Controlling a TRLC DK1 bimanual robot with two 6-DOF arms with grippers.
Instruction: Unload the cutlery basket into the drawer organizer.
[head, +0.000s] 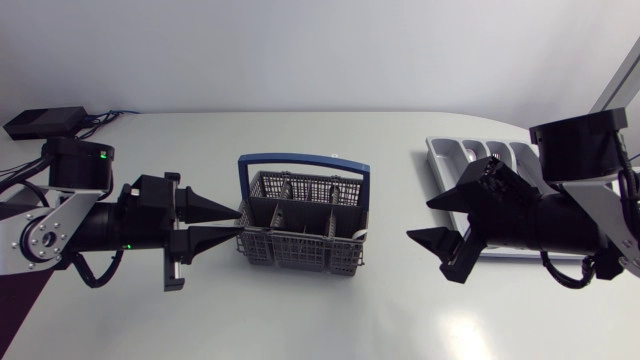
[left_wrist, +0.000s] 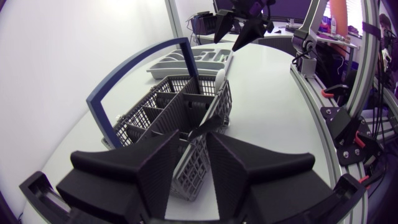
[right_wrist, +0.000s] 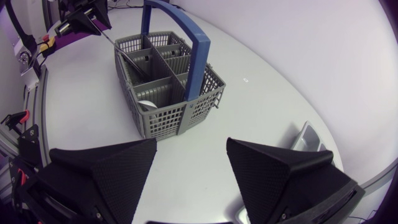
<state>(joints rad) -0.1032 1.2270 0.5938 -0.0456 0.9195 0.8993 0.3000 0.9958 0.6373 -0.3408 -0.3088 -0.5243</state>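
Observation:
A grey cutlery basket (head: 300, 245) with a blue handle (head: 300, 158) stands mid-table. My left gripper (head: 238, 221) is at its left end, fingers a little apart. In the left wrist view its gripper (left_wrist: 194, 140) straddles the near wall of the basket (left_wrist: 155, 102), and a thin dark utensil handle (left_wrist: 205, 127) leans out towards the tips, loose between them. A pale spoon (left_wrist: 221, 78) stands at the far end. The grey drawer organizer (head: 450, 150) lies at the right, partly under my right arm. My right gripper (head: 420, 220) hangs open and empty between basket and organizer.
A black box (head: 45, 122) with cables sits at the back left corner. In the right wrist view the basket (right_wrist: 165, 121) lies ahead of the open right gripper (right_wrist: 191, 149), with a corner of the organizer (right_wrist: 305, 134) beside one finger.

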